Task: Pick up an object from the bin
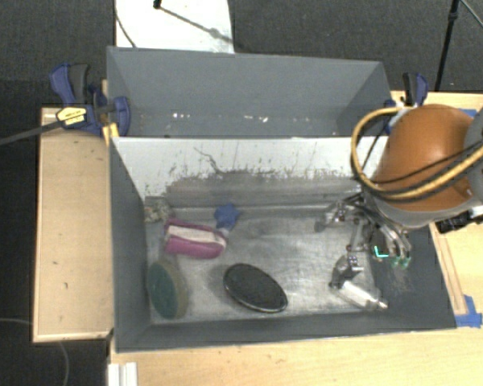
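My gripper [352,262] hangs low in the right part of the bin, under the arm's orange cover. A small white, elongated piece [362,295] lies on the floor just below and in front of it, close to the bin's front wall; whether the gripper touches it I cannot tell. A black oval, flat object [256,288] lies on the floor to the left of the gripper, well apart from it.
At the left lie a pink and white oblong object [194,240], a small blue piece [225,215] behind it and a dark green round disc [166,289] in the front left corner. Bare floor separates these from the gripper.
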Robot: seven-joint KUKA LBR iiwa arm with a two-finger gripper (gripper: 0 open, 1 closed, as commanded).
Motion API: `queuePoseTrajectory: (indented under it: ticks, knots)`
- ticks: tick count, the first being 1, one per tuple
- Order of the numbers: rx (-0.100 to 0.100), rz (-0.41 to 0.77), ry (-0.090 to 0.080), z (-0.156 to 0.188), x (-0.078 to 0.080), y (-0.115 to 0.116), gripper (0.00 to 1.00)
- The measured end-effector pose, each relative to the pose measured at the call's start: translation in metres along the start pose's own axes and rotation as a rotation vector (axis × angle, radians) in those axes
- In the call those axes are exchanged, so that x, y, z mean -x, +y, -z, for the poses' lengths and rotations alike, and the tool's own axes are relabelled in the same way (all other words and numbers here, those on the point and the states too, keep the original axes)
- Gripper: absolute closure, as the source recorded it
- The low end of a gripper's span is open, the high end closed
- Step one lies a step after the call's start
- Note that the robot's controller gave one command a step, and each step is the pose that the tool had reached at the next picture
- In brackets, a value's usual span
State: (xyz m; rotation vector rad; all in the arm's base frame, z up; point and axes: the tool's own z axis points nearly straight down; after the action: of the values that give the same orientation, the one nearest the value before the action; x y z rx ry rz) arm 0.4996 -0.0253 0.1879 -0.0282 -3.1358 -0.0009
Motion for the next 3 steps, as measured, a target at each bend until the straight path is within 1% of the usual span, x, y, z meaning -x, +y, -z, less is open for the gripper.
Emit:
queuePoseTrajectory:
  ticks: [1, 2, 3]
  knots:
    - [-0.001, 0.255, -0.013, -0.117, -0.007, -0.098, 0.0]
    - [-0.001, 0.254, -0.011, -0.086, -0.018, -0.082, 0.0]
    - [-0.001, 0.065, -0.013, -0.067, -0.02, -0.079, 0.0]
